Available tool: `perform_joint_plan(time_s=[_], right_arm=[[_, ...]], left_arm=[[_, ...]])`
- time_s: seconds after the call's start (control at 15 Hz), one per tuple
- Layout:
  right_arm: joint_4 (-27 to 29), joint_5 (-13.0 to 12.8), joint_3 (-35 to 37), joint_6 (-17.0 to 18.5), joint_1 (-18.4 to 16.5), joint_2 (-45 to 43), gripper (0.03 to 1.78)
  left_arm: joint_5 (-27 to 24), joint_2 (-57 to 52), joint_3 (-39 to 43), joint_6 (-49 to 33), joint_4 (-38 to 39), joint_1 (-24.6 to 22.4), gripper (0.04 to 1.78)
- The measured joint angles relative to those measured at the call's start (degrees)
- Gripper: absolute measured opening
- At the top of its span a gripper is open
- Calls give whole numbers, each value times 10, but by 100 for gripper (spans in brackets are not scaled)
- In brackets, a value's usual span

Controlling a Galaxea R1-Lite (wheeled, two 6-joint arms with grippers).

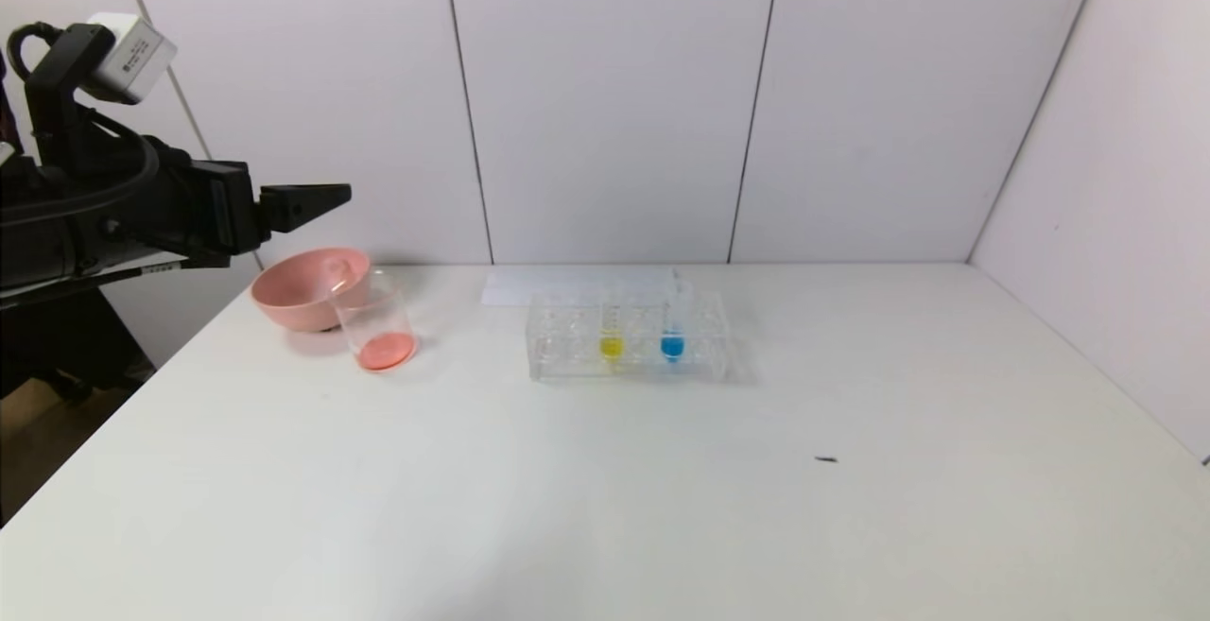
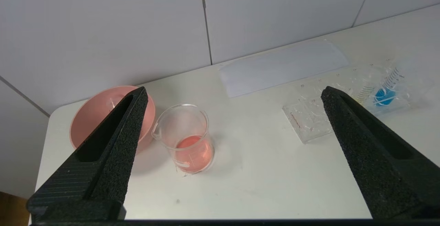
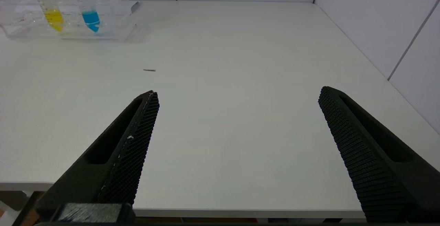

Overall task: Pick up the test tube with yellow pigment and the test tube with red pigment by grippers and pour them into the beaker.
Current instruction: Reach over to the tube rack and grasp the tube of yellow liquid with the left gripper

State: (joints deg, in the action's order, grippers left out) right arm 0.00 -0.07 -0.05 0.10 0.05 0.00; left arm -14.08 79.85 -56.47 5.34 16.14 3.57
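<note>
The test tube with yellow pigment (image 1: pixel 612 333) stands upright in a clear rack (image 1: pixel 567 337) at mid-table; it also shows in the right wrist view (image 3: pixel 51 11). The beaker (image 1: pixel 378 323) stands left of the rack and holds red-orange liquid (image 2: pixel 190 148). No tube with red liquid is in view; a faint clear tube seems to lie in the pink bowl (image 1: pixel 293 295). My left gripper (image 1: pixel 336 196) is open and empty, raised high above the table's far left, over the bowl and beaker (image 2: pixel 233 92). My right gripper (image 3: pixel 239 92) is open and empty over the table's front edge.
A tube with blue liquid (image 1: pixel 673 333) stands in the rack beside the yellow one. A white sheet (image 1: pixel 548 285) lies behind the rack by the back wall. A small dark speck (image 1: pixel 826 458) lies right of centre. A wall bounds the table's right side.
</note>
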Motion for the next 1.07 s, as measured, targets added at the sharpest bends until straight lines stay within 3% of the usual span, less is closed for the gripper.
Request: perform_joint_plan(time_s=[1.07], right_arm=[[0,0,0,0,0,0,170]], left_arm=[[6,-62,102,-3,3,161,176]])
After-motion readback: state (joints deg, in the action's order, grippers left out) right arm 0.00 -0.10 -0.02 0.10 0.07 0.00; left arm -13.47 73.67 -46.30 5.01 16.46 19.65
